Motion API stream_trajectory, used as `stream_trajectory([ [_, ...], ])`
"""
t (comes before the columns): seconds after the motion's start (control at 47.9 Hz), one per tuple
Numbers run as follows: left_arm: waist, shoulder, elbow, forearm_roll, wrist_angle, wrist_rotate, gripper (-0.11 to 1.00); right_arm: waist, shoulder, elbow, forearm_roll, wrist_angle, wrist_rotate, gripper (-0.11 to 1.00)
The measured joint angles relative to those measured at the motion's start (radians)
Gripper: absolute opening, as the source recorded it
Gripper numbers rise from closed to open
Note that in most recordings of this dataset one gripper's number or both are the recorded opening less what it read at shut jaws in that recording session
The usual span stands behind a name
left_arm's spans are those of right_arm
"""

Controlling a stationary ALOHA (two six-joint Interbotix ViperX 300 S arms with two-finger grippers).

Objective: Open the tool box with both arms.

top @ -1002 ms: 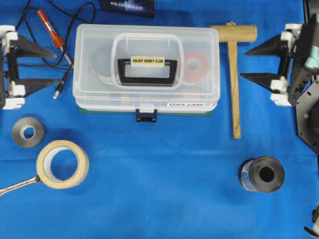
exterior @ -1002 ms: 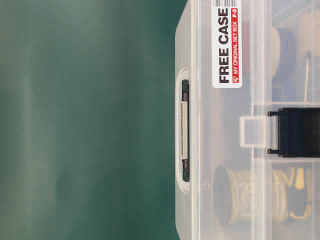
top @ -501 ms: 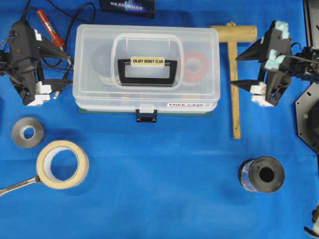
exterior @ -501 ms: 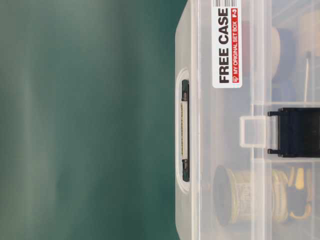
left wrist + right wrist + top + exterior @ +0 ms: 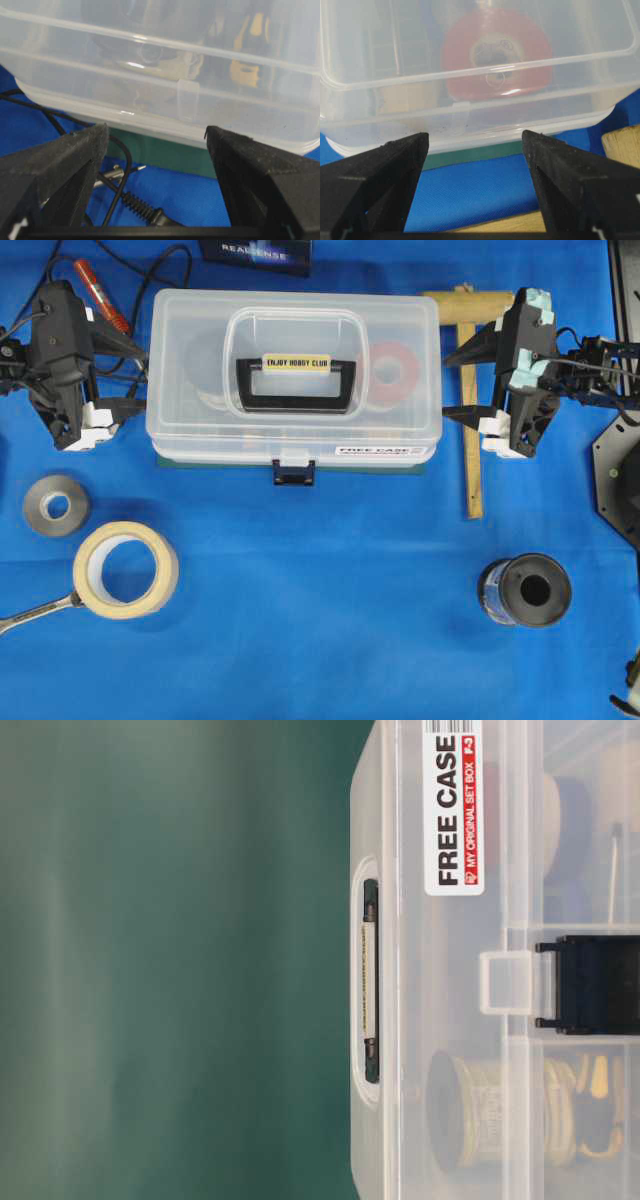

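**Inspector:** Status of the tool box (image 5: 293, 380)?

**Assistant:** It sits in the upper middle of the overhead frame, on the blue cloth (image 5: 320, 640). The lid is flat on the base. The dark blue latch (image 5: 295, 473) at the front edge appears unfastened, and the table-level view shows it hanging below the lid's clear tab. Judged from that, only the unlatching is done so far.

**Inspector:** The grippers?

**Assistant:** The left gripper (image 5: 128, 370) is at the box's left end and the right gripper (image 5: 462, 382) at its right end. Both have their jaws spread wide and hold nothing. In each wrist view the fingertips frame the end wall of the box with a gap left; I cannot confirm contact.

**Inspector:** What remains?

**Assistant:** In my judgement, everything but the latch: steady the box, raise the lid. The arms look placed only for approach.

**Inspector:** Orientation?

**Assistant:** The long axis runs left to right across the overhead frame. The black handle (image 5: 295, 385) lies flat in the lid recess, parallel to that axis. The latch side faces the lower edge of the frame, so the hinge is presumably along the upper edge, though it is not visible.

**Inspector:** Anything close by?

**Assistant:** A wooden mallet (image 5: 470, 390) lies beneath the right gripper, and a red-handled tool with black cable (image 5: 100, 295) lies just beside the left one.
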State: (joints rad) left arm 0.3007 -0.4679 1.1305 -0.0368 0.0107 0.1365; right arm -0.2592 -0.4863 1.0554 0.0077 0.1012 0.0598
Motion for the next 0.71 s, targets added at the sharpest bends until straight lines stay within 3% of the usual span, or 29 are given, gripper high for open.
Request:
stream_trajectory([
  [0.334,0.000,-0.017,0.000,0.000,0.000,0.002,0.76,0.005,0.000,-0.006,0.014,-0.002,0.000,0.78],
  [0.71,0.014,-0.143,0.002,0.002,0.000,0.002,0.75,0.003,-0.072,-0.020,0.012,0.011,0.000,0.78],
])
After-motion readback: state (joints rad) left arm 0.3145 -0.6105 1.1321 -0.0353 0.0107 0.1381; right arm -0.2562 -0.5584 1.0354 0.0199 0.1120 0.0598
